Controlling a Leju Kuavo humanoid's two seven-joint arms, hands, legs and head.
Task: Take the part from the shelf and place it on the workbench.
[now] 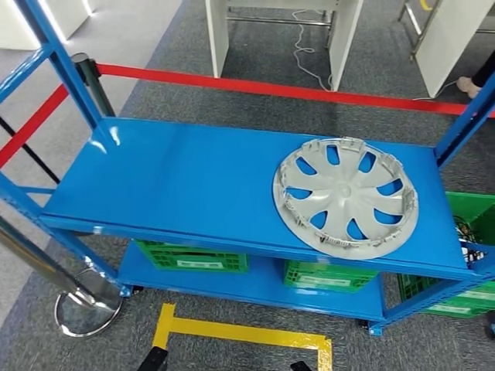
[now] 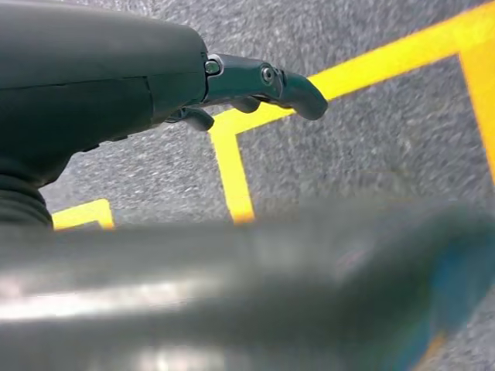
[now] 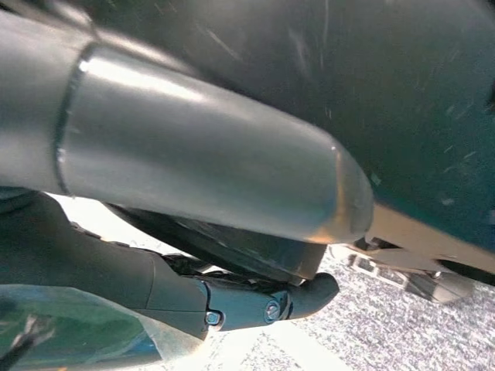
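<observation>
The part is a grey wheel cover (image 1: pixel 344 197) with curved spokes. It lies flat, clips up, on the right half of the blue shelf's top deck (image 1: pixel 175 178). My left hand (image 2: pixel 175 85) hangs low over grey carpet and yellow tape, its dark fingers stretched out straight with nothing in them. My right hand (image 3: pixel 233 297) also hangs down beside my body, a finger held out straight, and it holds nothing. Both hands are well away from the wheel cover.
Green crates (image 1: pixel 192 257) (image 1: pixel 327 274) sit on the lower deck, and another (image 1: pixel 472 232) stands at the right end. A red barrier belt (image 1: pixel 280 89) runs behind the shelf from a post (image 1: pixel 93 81). Yellow tape (image 1: pixel 239 332) marks the floor in front. White table legs (image 1: pixel 219 35) stand beyond.
</observation>
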